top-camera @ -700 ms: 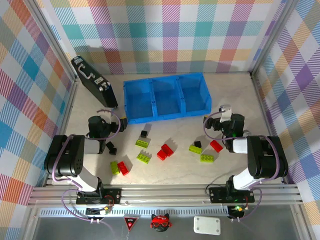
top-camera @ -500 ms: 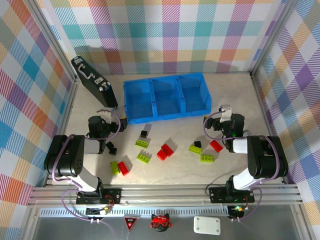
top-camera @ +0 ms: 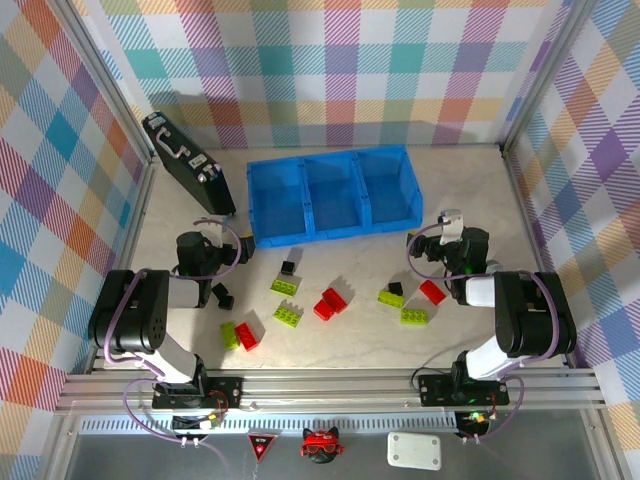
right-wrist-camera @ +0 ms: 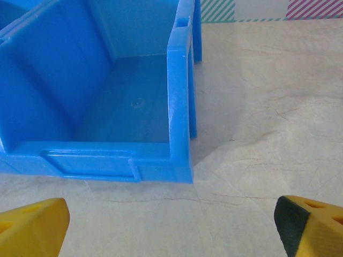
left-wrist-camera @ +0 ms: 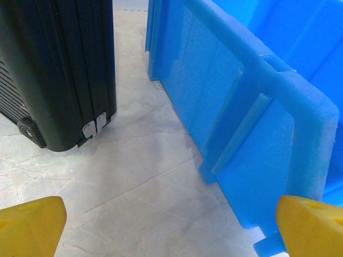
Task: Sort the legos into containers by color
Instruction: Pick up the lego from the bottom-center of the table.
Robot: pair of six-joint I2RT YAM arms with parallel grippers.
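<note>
Currently, the left gripper (left-wrist-camera: 171, 230) and the right gripper (right-wrist-camera: 171, 227) both stand with jaws wide apart, holding nothing, just in front of the containers (top-camera: 357, 190). The legos (top-camera: 330, 302) lie scattered on the table (top-camera: 350, 345) between the two arms, on the near side of the containers.

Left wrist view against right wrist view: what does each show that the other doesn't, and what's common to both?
Left wrist, not right wrist: the black case, standing on the tabletop a little apart from the outer wall of the blue containers.
Right wrist, not left wrist: the inside of the right-end compartment, no brick on the floor in view, and a strip of checked wall.
Both: the containers, the marble tabletop, and each open gripper's yellow fingertips at the bottom corners: left gripper, right gripper.
</note>
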